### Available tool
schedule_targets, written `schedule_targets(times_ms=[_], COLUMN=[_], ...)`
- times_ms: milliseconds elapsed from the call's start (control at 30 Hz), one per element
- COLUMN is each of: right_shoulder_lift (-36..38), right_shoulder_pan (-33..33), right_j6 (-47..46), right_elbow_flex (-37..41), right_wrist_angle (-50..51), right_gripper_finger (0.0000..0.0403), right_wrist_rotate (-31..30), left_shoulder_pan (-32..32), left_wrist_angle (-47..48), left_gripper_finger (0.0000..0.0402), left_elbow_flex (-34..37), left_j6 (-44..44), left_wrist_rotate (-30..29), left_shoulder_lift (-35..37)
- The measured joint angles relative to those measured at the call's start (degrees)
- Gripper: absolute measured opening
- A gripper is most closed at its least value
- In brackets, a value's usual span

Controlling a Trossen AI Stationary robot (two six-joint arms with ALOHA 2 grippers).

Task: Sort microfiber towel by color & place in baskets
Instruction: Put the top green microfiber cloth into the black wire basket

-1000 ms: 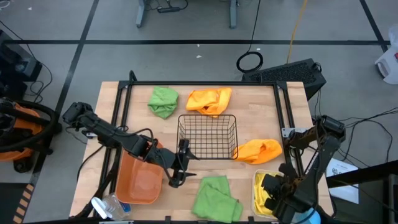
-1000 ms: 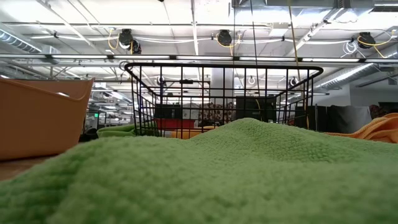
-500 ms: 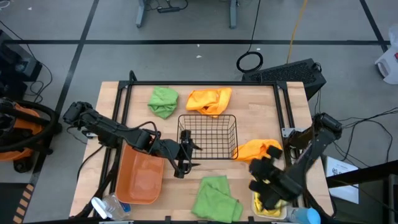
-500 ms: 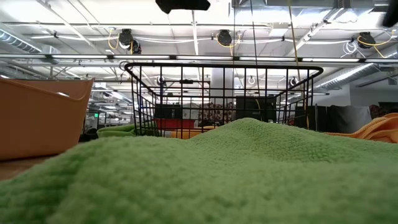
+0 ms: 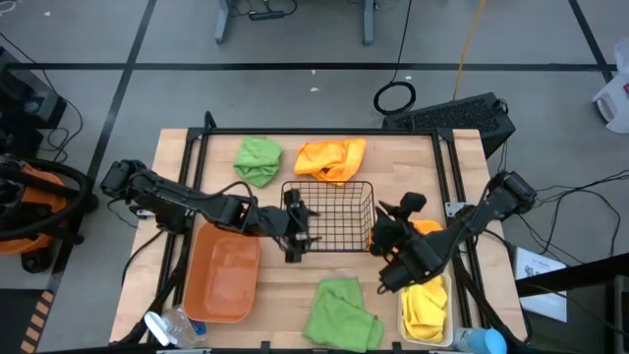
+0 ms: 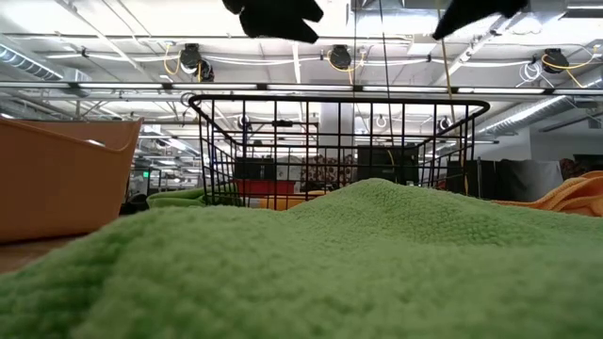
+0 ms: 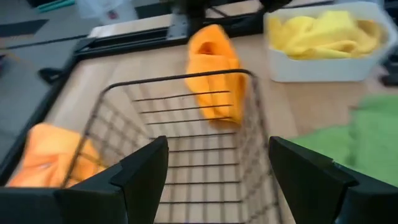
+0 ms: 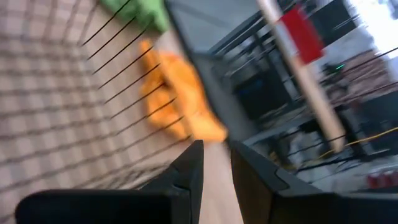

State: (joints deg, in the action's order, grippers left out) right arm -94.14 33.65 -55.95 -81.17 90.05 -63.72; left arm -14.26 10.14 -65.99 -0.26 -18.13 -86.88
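Your left gripper (image 5: 295, 234) hangs at the left edge of the black basket (image 5: 329, 187), fingers (image 7: 146, 171) spread wide and empty. Your right gripper (image 5: 385, 228) sits at the basket's right side, just over an orange towel (image 5: 428, 228), fingers (image 8: 186, 171) nearly together, gripping nothing. Yellow towels (image 5: 425, 307) fill the white bin (image 5: 403, 317). The orange bin (image 5: 224, 285) lies front left. One green towel (image 5: 339, 313) lies in front, another (image 5: 258, 159) at the back beside a second orange towel (image 5: 331, 157).
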Motion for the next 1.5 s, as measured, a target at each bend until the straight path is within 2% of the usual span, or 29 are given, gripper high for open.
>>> schedule_targets(times_ms=[100, 233, 400, 700, 900, 1067, 1133, 1200, 1333, 1500], right_shoulder_lift=[0.05, 0.01, -0.12, -0.19, -0.19, -0.19, -0.19, -0.19, -0.19, -0.19], right_shoulder_pan=[-1.7, -3.96, -6.61, -9.02, -11.6, -14.6, -16.12, -17.96, -22.29, -25.9], right_j6=[0.54, -1.69, -1.7, -1.65, -1.7, 0.62, 1.1, 1.94, 2.85, 2.3], right_elbow_flex=[0.0, 0.0, 0.19, 3.13, 5.51, 6.25, 6.54, 6.79, 7.87, 9.76], right_wrist_angle=[-0.02, -1.43, -7.23, -12.81, -16.16, -15.8, -15.79, -15.35, -14.38, -14.34], right_gripper_finger=[0.0073, 0.0073, 0.0073, 0.0073, 0.0073, 0.0073, 0.0073, 0.0073, 0.0073, 0.0073], right_wrist_rotate=[-6.23, -13.76, -14.27, -14.69, -19.97, -23.4, -26.09, -26.31, -26.19, -25.95], left_shoulder_pan=[1.59, 3.55, 5.63, 6.09, 7.17, 11.09, 13.32, 15.41, 18.63, 20.02], left_wrist_angle=[-0.03, 0.75, 5.72, 12.57, 13.48, 11.59, 10.98, 11.46, 12.14, 12.85], left_gripper_finger=[0.0283, 0.0283, 0.0283, 0.0283, 0.0283, 0.0283, 0.0283, 0.0283, 0.0283, 0.0283], left_elbow_flex=[0.01, 0.0, 0.01, 0.01, 0.01, 0.01, 0.01, 0.05, 0.04, 0.05], left_j6=[-0.98, -2.75, -8.15, -9.79, -4.84, 1.13, 2.03, 2.13, 1.84, -0.83], left_wrist_rotate=[-2.55, -3.2, -4.02, -6.45, -11.28, -14.07, -13.71, -12.26, -5.72, -1.05], left_shoulder_lift=[-0.01, -0.01, -0.01, -0.01, 0.0, 0.72, 1.33, 1.86, 1.81, 1.85])
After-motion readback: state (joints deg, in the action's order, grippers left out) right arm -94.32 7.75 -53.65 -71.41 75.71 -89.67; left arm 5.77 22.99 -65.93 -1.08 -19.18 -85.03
